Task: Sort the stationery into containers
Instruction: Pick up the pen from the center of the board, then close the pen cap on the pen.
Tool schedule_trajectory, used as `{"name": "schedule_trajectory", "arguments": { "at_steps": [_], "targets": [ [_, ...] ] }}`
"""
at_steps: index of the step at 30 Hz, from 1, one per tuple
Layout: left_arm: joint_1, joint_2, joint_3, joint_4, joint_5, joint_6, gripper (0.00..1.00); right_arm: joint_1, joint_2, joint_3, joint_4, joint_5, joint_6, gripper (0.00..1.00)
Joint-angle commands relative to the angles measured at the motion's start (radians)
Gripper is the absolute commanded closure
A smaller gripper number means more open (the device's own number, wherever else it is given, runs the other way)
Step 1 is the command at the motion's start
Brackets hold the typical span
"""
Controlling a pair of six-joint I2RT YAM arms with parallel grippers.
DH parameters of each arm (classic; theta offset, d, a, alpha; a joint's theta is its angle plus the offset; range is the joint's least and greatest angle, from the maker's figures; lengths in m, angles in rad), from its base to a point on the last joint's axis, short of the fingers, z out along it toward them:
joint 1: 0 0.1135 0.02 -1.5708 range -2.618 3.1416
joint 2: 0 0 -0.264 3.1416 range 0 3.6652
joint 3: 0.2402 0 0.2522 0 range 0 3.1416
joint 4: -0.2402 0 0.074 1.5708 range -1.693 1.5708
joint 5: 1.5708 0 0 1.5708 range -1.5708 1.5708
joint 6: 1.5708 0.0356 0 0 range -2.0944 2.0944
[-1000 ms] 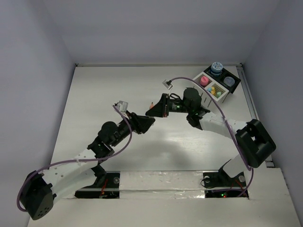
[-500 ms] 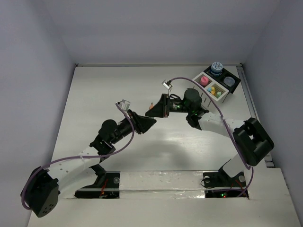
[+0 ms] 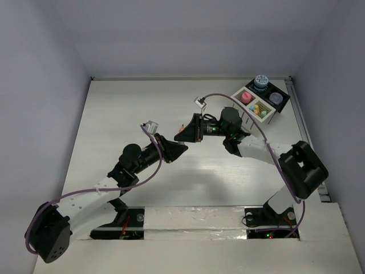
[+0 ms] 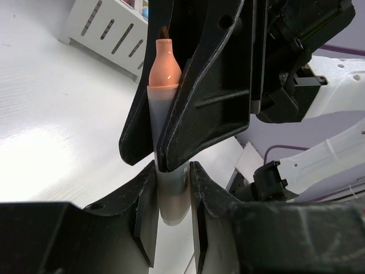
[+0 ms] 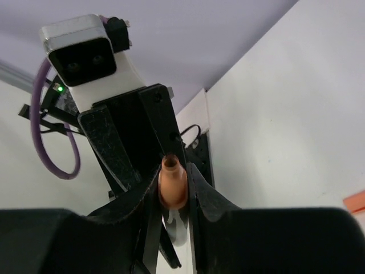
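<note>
An orange-tipped stick (image 4: 166,64) with a grey barrel (image 4: 173,197) hangs in the air above the table's middle, held from both ends. My right gripper (image 5: 173,171) is shut on its orange end (image 5: 172,185). My left gripper (image 4: 172,169) is shut on the grey barrel, both pads touching it. In the top view the left gripper (image 3: 178,148) and right gripper (image 3: 181,135) meet tip to tip, and the stick is mostly hidden between them. The containers stand at the far right: a white slatted box (image 3: 263,117) joined to a black tray (image 3: 283,105).
The containers hold a pink-capped bottle (image 3: 246,97), yellow pieces (image 3: 258,108), a blue-patterned pot (image 3: 261,81) and a pale-blue pot (image 3: 276,98). The slatted box (image 4: 102,25) also shows behind the stick in the left wrist view. Purple cables loop over both arms.
My left gripper's jaws have closed onto the stick's grey barrel while it edged toward the right gripper. The right gripper has kept its hold and barely moved.
</note>
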Motion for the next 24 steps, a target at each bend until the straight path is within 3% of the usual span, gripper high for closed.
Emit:
{"name": "schedule_trajectory", "arguments": {
  "at_steps": [1,2,5,9,17,21,24],
  "targets": [
    [-0.001,-0.047,0.056,-0.043,-0.038,0.062,1.00,-0.001,-0.023,0.036,-0.064,0.029,-0.045,0.69],
    [-0.001,-0.056,0.064,-0.074,-0.063,0.077,1.00,-0.001,-0.034,0.029,-0.087,0.059,-0.079,0.50],
    [-0.001,-0.063,0.091,-0.186,-0.167,0.108,1.00,-0.012,-0.088,0.017,-0.203,0.139,-0.148,0.30],
    [0.019,-0.084,0.122,-0.273,-0.219,0.120,1.00,-0.040,-0.152,-0.012,-0.276,0.155,-0.191,0.13],
    [0.028,-0.201,0.133,-0.425,-0.388,0.134,1.00,-0.052,-0.223,-0.115,-0.420,0.234,-0.320,0.11],
    [0.028,-0.251,0.136,-0.451,-0.402,0.134,1.00,-0.052,-0.151,-0.129,-0.448,0.302,-0.318,0.29],
    [0.028,-0.274,0.147,-0.480,-0.407,0.139,1.00,-0.032,-0.074,-0.078,-0.503,0.388,-0.335,0.31]
  ]
}}
